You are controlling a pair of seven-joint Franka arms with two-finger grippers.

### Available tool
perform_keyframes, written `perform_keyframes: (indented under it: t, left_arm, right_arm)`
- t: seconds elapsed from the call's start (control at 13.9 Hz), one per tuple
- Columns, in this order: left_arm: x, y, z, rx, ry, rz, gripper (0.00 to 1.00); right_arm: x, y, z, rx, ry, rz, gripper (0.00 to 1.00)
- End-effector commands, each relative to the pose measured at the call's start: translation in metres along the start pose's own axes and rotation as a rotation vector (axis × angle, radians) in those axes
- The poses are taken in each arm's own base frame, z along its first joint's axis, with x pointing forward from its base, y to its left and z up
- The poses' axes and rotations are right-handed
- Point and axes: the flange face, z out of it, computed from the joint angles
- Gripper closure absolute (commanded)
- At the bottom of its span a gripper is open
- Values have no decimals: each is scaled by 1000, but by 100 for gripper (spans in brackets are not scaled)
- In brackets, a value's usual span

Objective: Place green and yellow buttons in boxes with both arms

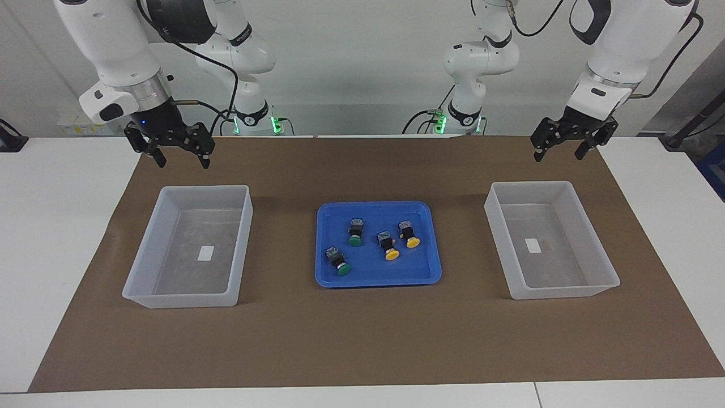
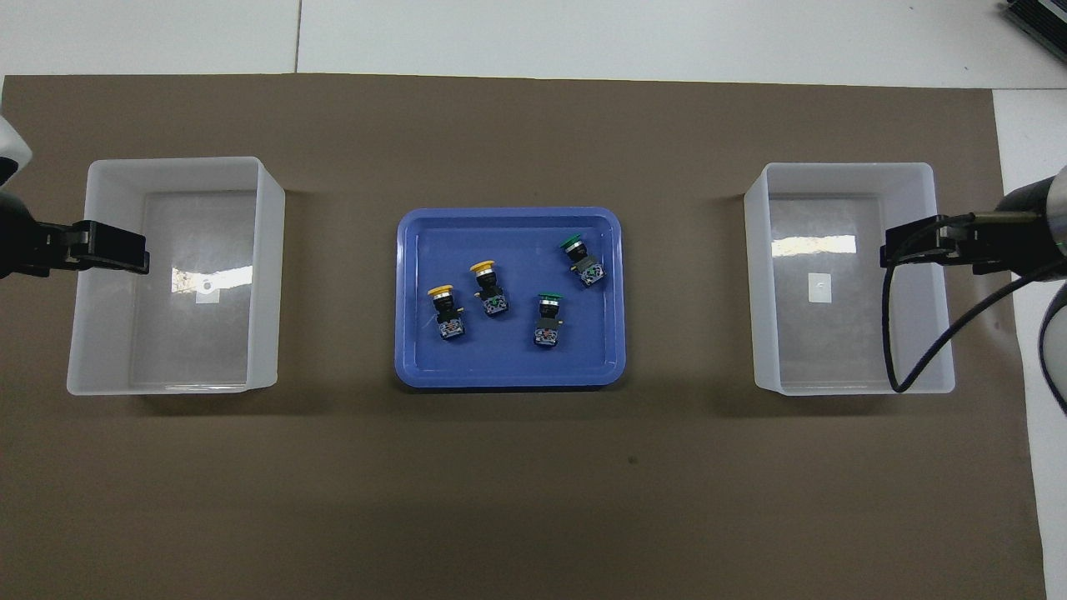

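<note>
Two green buttons and two yellow buttons lie on their sides in a shallow blue tray at the middle of the mat. In the overhead view the yellow ones lie toward the left arm's end and the green ones toward the right arm's end. One translucent box stands at the left arm's end, the other at the right arm's end; each holds only a white label. My left gripper and right gripper hang open and empty, each over its own box's robot-side edge.
A brown mat covers most of the white table. The blue tray sits midway between the two boxes. A black cable loops from the right arm over its box.
</note>
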Motion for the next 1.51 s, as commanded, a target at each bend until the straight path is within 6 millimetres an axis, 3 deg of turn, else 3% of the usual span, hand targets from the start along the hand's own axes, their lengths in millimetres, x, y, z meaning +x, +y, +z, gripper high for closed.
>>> perform_keyframes:
  t: [0.0,0.43,1.44]
  left_arm:
    - [-6,0,-1,7,22,8,0]
    - [-9,7,0,8,1,10,0]
    - [-11,1,0,9,-5,0,0]
  right_arm:
    - [-5,-6,2,2,-20,-4,0]
    - [-6,-3,2,-12,-22,-1,0]
    - [-5,-2,3,-6,-21,0,0]
